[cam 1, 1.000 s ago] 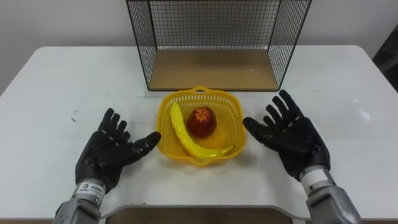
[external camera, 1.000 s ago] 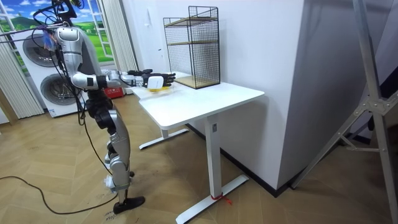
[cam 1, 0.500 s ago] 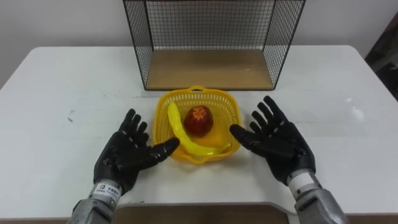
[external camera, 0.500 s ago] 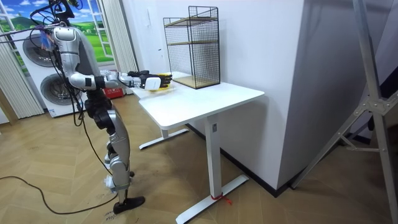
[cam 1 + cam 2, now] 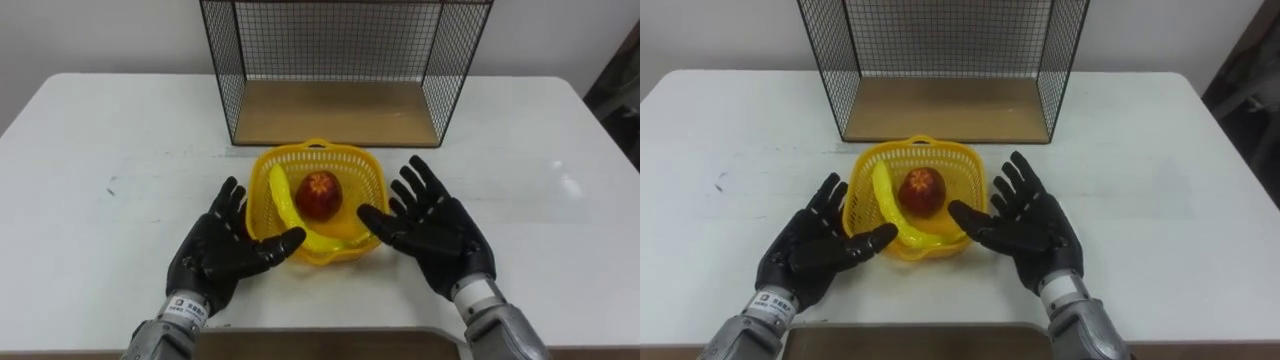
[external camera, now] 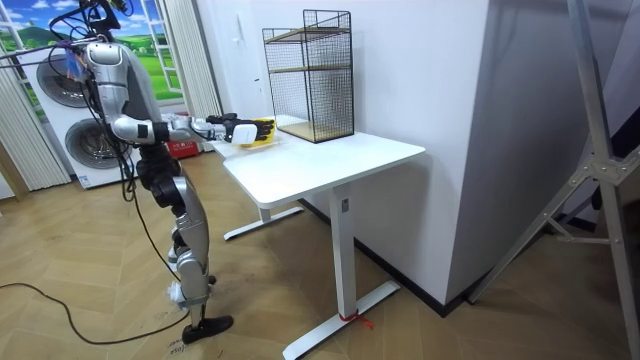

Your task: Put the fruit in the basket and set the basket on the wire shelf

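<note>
Basket (image 5: 372, 172) holding banana (image 5: 285, 205) and apple (image 5: 319, 193) sits between left hand (image 5: 225, 252) and right hand (image 5: 432, 228), both spread open, equally near, wire shelf (image 5: 340, 112) straight beyond.

I bring both open hands inward: my left hand (image 5: 225, 250) and right hand (image 5: 432, 232), apart from the basket (image 5: 318, 146) a second ago, now flank it closely, thumbs over its front rim.
</note>
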Controlling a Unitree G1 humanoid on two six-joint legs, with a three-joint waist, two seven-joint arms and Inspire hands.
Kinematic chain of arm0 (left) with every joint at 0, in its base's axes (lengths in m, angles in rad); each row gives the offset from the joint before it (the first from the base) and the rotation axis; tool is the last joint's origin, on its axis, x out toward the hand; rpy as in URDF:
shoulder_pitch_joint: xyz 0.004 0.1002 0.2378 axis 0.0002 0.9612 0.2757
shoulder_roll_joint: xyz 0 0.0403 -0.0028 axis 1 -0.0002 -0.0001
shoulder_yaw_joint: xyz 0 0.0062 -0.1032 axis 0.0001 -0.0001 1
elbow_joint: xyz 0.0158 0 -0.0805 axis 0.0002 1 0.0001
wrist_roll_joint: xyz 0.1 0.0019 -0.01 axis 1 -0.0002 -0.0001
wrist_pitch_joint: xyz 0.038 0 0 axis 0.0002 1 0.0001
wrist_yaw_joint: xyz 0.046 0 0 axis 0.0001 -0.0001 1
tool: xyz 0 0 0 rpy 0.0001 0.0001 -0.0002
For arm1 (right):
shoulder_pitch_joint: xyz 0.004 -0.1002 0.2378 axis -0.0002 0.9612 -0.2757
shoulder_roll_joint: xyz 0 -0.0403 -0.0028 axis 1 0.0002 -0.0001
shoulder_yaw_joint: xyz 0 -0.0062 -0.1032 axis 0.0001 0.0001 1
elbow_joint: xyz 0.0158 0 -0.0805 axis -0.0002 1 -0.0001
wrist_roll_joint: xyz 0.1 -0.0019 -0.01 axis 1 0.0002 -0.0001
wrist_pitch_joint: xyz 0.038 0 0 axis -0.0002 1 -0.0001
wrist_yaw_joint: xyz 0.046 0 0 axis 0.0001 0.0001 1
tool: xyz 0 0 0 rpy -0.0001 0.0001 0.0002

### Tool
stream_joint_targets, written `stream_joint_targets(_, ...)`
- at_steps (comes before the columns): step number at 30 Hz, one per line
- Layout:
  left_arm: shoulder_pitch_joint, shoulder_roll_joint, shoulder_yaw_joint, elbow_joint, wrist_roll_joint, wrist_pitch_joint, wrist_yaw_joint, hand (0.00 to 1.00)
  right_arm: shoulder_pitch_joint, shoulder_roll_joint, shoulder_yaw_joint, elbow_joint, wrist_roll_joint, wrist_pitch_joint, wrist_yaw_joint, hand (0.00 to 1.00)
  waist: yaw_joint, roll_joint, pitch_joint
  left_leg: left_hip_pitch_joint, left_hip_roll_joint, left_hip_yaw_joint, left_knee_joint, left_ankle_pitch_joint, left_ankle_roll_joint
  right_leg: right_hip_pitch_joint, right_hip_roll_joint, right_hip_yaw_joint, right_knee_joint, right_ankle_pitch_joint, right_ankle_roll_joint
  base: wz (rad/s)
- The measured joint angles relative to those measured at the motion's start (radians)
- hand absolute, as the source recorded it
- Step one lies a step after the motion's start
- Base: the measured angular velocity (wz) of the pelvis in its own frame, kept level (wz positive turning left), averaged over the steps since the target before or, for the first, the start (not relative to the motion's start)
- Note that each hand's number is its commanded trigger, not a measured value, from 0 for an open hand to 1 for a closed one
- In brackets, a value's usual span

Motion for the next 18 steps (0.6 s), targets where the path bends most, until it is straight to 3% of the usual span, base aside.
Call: stream_joint_targets(18, -0.001, -0.002, -0.019, 0.000, 0.000, 0.000, -0.013, 0.00, 0.000, -0.002, 0.024, 0.000, -0.001, 0.000, 0.003, 0.00, 0.000, 0.014, 0.0026, 0.000, 0.000, 0.000, 0.000, 0.000, 0.000, -0.002, 0.000, -0.001, 0.002, 0.000, 0.000, 0.00)
